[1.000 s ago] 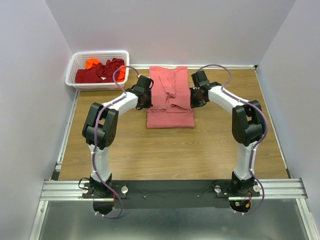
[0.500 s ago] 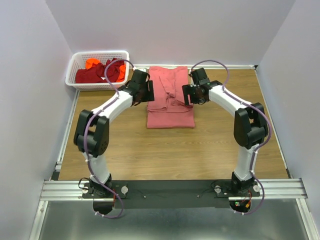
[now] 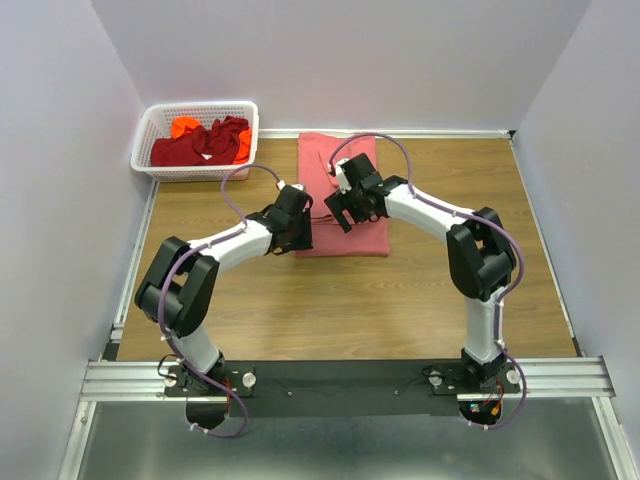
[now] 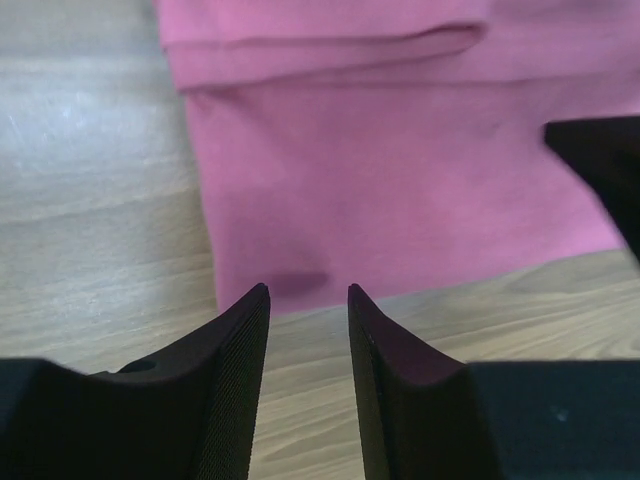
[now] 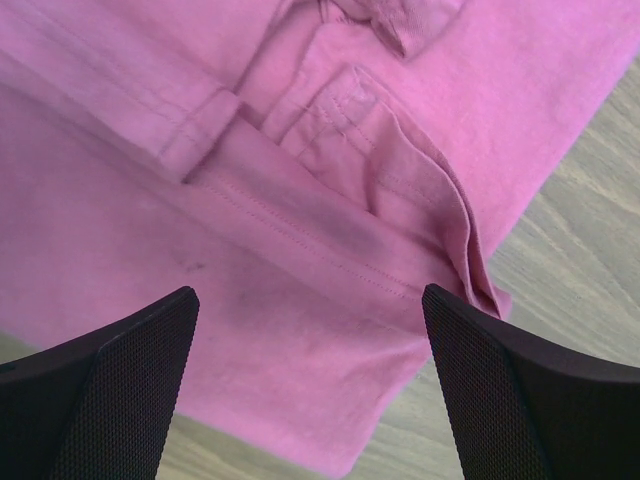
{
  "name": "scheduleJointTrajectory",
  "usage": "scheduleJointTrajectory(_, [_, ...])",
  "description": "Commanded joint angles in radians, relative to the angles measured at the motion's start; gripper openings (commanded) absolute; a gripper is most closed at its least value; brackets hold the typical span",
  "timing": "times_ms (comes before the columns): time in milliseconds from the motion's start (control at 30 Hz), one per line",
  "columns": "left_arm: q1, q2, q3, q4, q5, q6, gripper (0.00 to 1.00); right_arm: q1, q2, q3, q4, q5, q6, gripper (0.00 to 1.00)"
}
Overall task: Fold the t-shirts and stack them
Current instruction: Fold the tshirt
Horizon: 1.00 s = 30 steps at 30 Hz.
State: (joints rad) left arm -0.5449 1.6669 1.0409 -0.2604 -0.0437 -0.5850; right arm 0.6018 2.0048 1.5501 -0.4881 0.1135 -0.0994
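Everything here I placed against the salmon-pink t-shirt (image 3: 352,152), which lay flat on the tabletop (image 3: 350,300) at the far middle. Well off to its left stood the white lattice basket (image 3: 200,104), and in it the dark red t-shirt (image 3: 190,150) and the bright orange t-shirt (image 3: 183,127) sat bunched in a heap. I judged neither of them begun.

At the near left corner of the salmon-pink t-shirt hung the left tool (image 4: 308,292), its fingers only narrowly apart with nothing between them and the hem edge just beyond the tips.

The salmon-pink t-shirt itself read as a long rectangle. The right wrist view showed a sleeve and side panels laid inward over the body, so I took the side folds as done and the lengthwise fold as not yet made.

Above its middle, over those layers, was the right tool (image 5: 308,292), spread wide and holding nothing.

By my reckoning one shirt was about half folded, two were waiting, and no stack existed.
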Motion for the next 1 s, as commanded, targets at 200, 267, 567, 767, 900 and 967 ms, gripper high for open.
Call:
scheduleJointTrajectory(200, [-0.016, 0.065, -0.03, 0.073, 0.008, -0.019, 0.45, 0.015, 0.104, 0.038, 0.069, 0.103, -0.059, 1.0])
scheduleJointTrajectory(267, [-0.016, 0.068, -0.047, 0.07, 0.004, -0.019, 0.45, 0.015, 0.123, 0.048, 0.08, 0.135, -0.06, 1.0])
scheduleJointTrajectory(567, [-0.016, 0.085, -0.09, 0.052, -0.016, -0.013, 0.44, 0.007, 0.202, 0.168, 0.111, 0.282, -0.097, 1.0])
scheduleJointTrajectory(767, [-0.018, 0.082, -0.105, 0.041, -0.044, -0.006, 0.44, -0.04, 0.311, 0.333, 0.118, 0.328, -0.092, 1.0])
scheduleJointTrajectory(900, [-0.018, 0.071, -0.113, 0.038, -0.036, -0.006, 0.44, -0.099, 0.362, 0.433, 0.115, 0.357, -0.056, 1.0])
scheduleJointTrajectory(967, [-0.018, 0.067, -0.113, 0.035, -0.035, -0.004, 0.44, -0.1, 0.325, 0.433, 0.117, 0.342, -0.045, 1.0])
